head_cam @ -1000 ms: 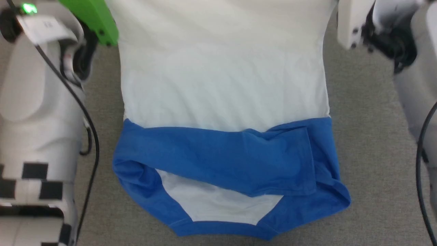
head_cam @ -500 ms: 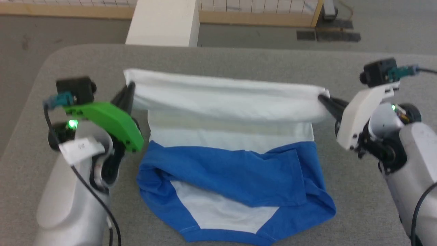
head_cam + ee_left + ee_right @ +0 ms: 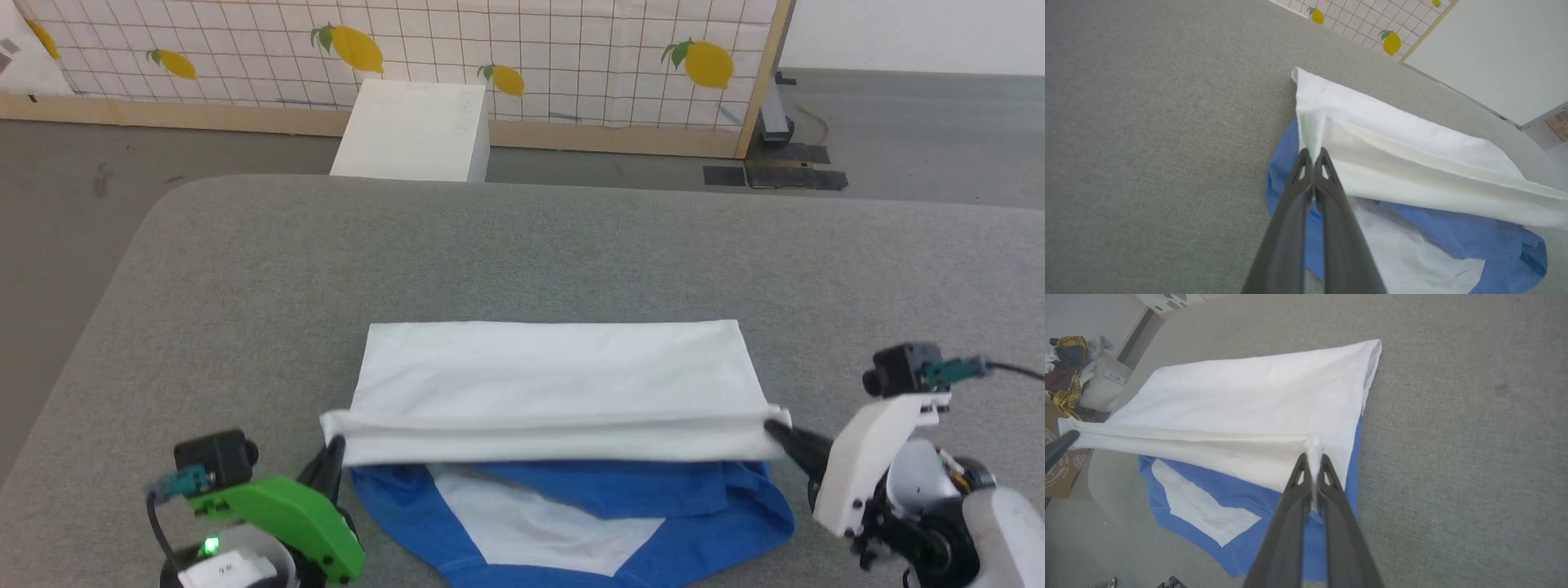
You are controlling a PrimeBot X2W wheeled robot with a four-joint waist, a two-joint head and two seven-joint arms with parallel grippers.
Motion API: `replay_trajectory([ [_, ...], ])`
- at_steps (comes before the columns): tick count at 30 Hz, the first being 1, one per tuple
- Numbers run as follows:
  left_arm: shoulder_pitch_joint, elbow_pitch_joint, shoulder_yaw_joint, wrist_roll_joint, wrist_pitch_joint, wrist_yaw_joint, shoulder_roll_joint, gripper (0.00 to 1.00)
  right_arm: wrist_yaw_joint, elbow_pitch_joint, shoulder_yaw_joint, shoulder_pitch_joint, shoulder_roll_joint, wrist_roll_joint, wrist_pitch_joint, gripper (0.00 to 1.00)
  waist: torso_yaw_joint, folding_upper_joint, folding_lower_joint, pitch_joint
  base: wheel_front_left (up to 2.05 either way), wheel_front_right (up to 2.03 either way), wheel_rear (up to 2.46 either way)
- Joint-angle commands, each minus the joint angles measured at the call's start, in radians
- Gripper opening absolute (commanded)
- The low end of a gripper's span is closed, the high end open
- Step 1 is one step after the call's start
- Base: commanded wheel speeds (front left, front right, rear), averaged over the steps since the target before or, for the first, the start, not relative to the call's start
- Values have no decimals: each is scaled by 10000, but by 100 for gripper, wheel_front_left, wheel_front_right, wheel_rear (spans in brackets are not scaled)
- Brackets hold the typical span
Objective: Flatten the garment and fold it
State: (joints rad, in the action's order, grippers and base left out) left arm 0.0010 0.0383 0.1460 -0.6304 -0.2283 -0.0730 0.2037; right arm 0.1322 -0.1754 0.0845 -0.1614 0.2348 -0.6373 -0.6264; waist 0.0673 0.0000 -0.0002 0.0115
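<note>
The grey fabric-covered table (image 3: 245,269) spans the head view, with a lemon-patterned tiled wall (image 3: 571,49) beyond its far edge. The garment (image 3: 555,367) lies on the table's near side, midway between the arms. Its white body is doubled over and its free edge is raised and stretched taut in a straight line from left to right. The blue-trimmed end lies rumpled beneath that edge, nearer the robot; the blue bands may be sleeves, though the bunching makes that hard to tell. A white box (image 3: 412,131) stands on the floor past the table. The left gripper (image 3: 1312,157) is clamped on the taut edge's left corner, and the right gripper (image 3: 1312,457) is pinched on its right corner.
</note>
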Motion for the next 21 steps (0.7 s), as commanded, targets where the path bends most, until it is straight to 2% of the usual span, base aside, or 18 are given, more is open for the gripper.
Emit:
replay_trajectory([
  [1,281,122,-68,-129,159,-87,-83,0,-15,98,-96,332,-104,120,-95,0,-8,0,2,-14,0,0,0],
  [8,894,825,-180,-329,285,-302,-264,0,-15,247,-302,1441,-386,623,-523,0,-68,0,2,140,0,0,0],
  [17,831,1729,-166,-342,-26,-580,-192,0,-15,162,-237,1727,-412,1010,-873,0,-206,0,2,275,0,0,0],
  [18,829,1776,-188,-307,-64,-657,-138,35,-15,207,-228,1737,-386,1009,-923,62,-224,0,2,278,0,0,0],
  [19,840,1812,-207,-315,-167,-727,-94,96,-15,287,-202,1757,-308,1044,-974,100,-233,0,2,276,0,0,0],
  [21,860,1791,-269,-319,-286,-836,1,100,-15,457,-205,1818,-212,998,-1091,100,-251,0,2,257,0,0,0],
])
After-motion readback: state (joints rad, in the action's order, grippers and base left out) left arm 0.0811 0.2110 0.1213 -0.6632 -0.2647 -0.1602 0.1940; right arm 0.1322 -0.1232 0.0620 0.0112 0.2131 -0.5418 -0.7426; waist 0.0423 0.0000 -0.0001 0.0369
